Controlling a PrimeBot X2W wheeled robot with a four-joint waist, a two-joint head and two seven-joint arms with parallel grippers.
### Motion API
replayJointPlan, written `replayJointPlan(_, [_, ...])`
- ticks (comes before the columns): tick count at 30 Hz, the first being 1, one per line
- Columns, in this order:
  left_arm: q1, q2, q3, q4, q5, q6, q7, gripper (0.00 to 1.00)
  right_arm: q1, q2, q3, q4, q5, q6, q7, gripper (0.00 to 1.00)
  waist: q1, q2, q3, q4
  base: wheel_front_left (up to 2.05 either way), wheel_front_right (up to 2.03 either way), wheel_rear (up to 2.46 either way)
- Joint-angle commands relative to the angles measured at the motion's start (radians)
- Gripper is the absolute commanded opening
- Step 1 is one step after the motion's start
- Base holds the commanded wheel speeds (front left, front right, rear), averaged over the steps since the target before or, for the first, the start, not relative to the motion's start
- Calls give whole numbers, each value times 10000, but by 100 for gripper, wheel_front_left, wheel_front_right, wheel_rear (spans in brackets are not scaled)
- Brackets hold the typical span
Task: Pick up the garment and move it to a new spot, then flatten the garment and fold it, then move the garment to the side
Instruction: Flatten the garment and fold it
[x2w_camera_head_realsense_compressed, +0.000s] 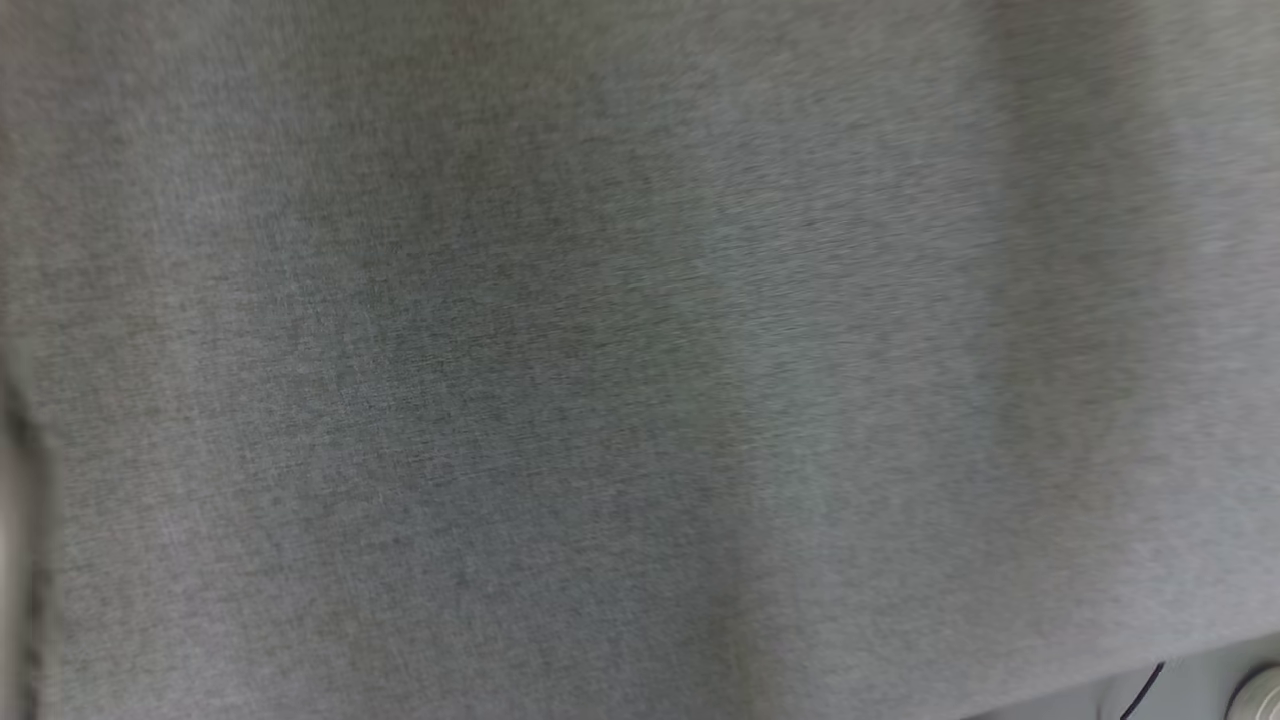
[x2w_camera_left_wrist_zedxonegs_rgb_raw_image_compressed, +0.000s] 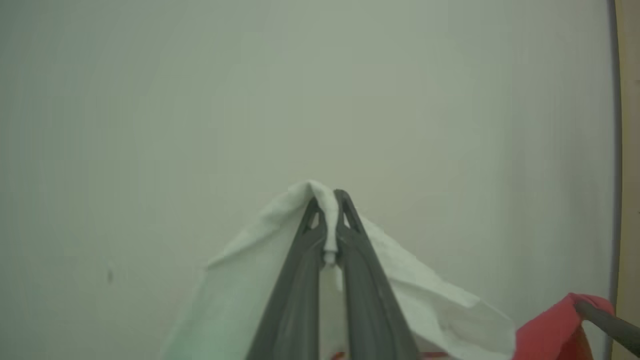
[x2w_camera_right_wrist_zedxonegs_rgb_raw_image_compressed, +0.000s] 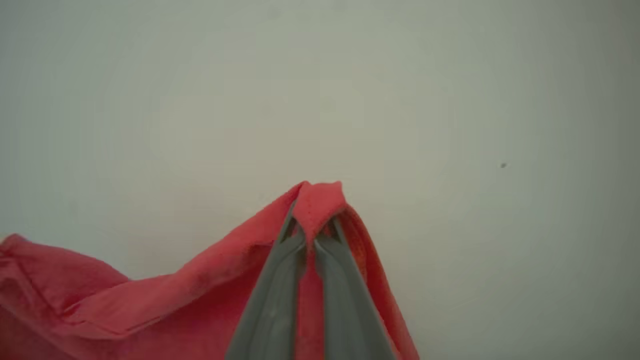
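Left wrist view: left gripper (x2w_camera_left_wrist_zedxonegs_rgb_raw_image_compressed: 328, 200) (clamped tight) pinches white garment (x2w_camera_left_wrist_zedxonegs_rgb_raw_image_compressed: 240, 290) edge.

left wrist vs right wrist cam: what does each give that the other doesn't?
Left wrist view: the left end effector shut on a peak of white fabric. At lower right, another dark finger, likely the right arm's, meets red fabric. A dark edge and tan strip run down the right side.
Right wrist view: the right end effector shut on a pinched peak of the red fabric, which drapes to the lower left.
Shared: red fabric and a pale surface behind.
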Motion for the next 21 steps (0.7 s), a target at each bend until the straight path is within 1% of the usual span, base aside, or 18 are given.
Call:
replayJointPlan(1, [914,-18,283,-334,-63,-134,-1,0,518,-193,611,22,94,-21,-100,0,-1,-2,466,394,0,0,0])
replayJointPlan(3, [1873,-125,535,-737,-202,-285,-10,0,860,-449,1170,-56,350,-21,-143,0,-1,-2,342,528,0,0,0])
replayJointPlan(4, [1873,-125,535,-737,-202,-285,-10,0,860,-449,1170,-56,350,-21,-143,0,-1,-2,342,528,0,0,0])
replayJointPlan(6, [2903,-197,875,-1234,-388,-406,-3,0,1326,-683,1705,-270,575,-21,-164,0,-1,-2,120,640,0,0,0])
replayJointPlan(11, [5278,-585,1641,-2578,-966,-655,-3,0,2421,-1497,2554,-793,1255,-21,-177,0,-1,-2,-935,968,0,0,0])
replayJointPlan(14, [6814,-673,1642,-3042,-1206,-771,9,0,3265,-1915,2804,-888,1585,-21,-184,0,-1,-2,-1841,1132,0,0,0])
replayJointPlan(17, [8334,-625,1528,-3283,-1349,-747,100,0,4133,-2043,2965,-501,1882,-21,-20,0,-1,-2,-2804,1173,0,0,0])
replayJointPlan(19, [9509,-611,1463,-3365,-1430,-618,188,0,4718,-2033,3089,-190,1921,-21,189,0,-1,-2,-3483,1161,0,0,0])
replayJointPlan(21, [10674,-626,1387,-3404,-1468,-481,214,0,5454,-1889,3123,178,2023,-21,315,0,-1,-2,-4202,1169,0,0,0])
